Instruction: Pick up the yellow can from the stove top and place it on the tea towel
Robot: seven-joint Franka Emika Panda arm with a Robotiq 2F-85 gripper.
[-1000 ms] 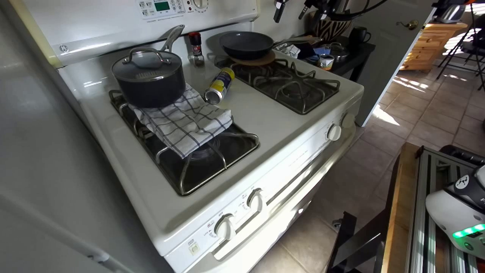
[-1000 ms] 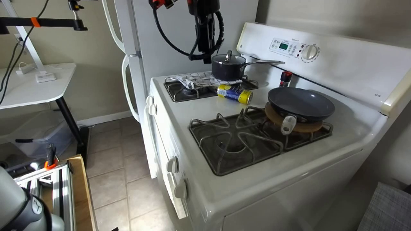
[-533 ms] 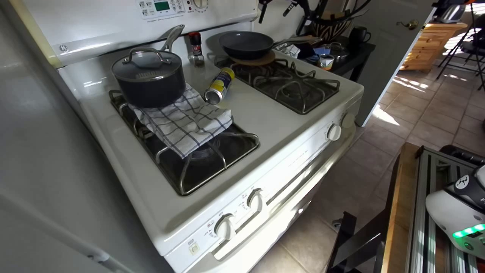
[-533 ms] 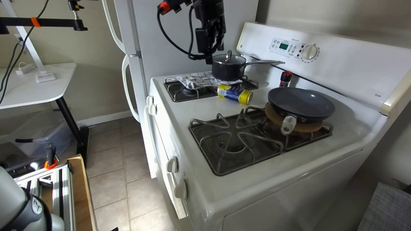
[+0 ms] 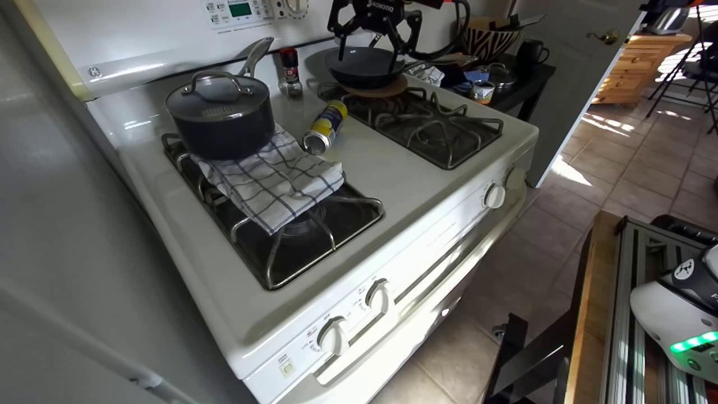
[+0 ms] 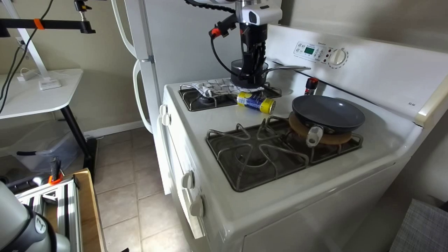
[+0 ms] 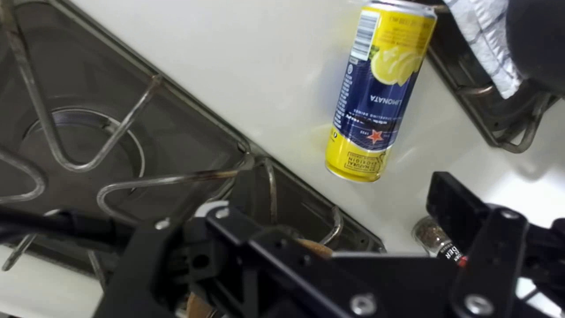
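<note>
The yellow can (image 5: 327, 128) lies on its side on the white stove top (image 5: 392, 179), between the two burner grates. It shows in an exterior view (image 6: 255, 102) and, with its blue and lemon label, in the wrist view (image 7: 375, 97). The checked tea towel (image 5: 277, 177) lies folded over a grate, partly under the pot; a corner of it (image 7: 490, 39) shows in the wrist view. My gripper (image 5: 367, 60) is open and empty, in the air above the stove. In the wrist view the can lies ahead of the spread fingers (image 7: 346, 192), apart from them.
A dark lidded pot (image 5: 224, 126) stands on the towel's back end, its handle toward the rear. A skillet (image 6: 329, 113) sits on a cork trivet (image 6: 325, 137) on the other grate (image 6: 257, 154). A red-capped spice jar (image 5: 290, 76) stands by the back panel.
My gripper has come down and across from the upper right of an exterior view, toward the can, and now hangs in front of the skillet there. The can, towel and pot have not moved.
</note>
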